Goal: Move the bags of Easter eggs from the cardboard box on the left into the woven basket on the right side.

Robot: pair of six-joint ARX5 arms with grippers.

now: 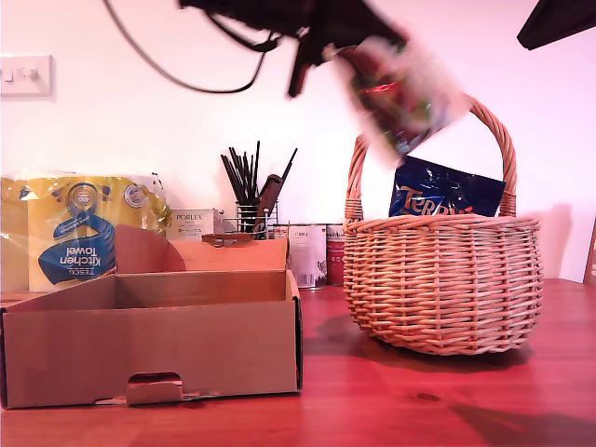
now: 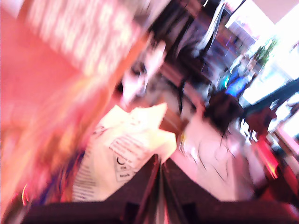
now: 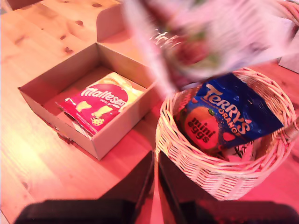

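My first gripper (image 1: 349, 54) (image 2: 160, 161) is shut on a white bag of Easter eggs (image 1: 405, 93) (image 2: 126, 154) with red and green print. It hangs blurred by motion just above the woven basket (image 1: 442, 279) (image 3: 205, 177). A dark blue Terry's bag (image 1: 445, 196) (image 3: 219, 116) leans in the basket, over a white bag (image 3: 240, 151). The cardboard box (image 1: 154, 349) (image 3: 56, 77) stands at the exterior view's left and holds a red Maltesers bag (image 3: 96, 107) on a yellowish one (image 3: 125, 86). My second gripper (image 3: 155, 156) is shut on nothing, high above the table between box and basket.
Behind the box, along the wall, stand a yellow kitchen-towel pack (image 1: 79, 228), a white Porlex carton (image 1: 194, 223), a wire utensil holder (image 1: 251, 212) and tins (image 1: 312, 253). A dark arm part (image 1: 559, 19) shows at the exterior view's top right. The wooden table (image 1: 372, 400) runs in front.
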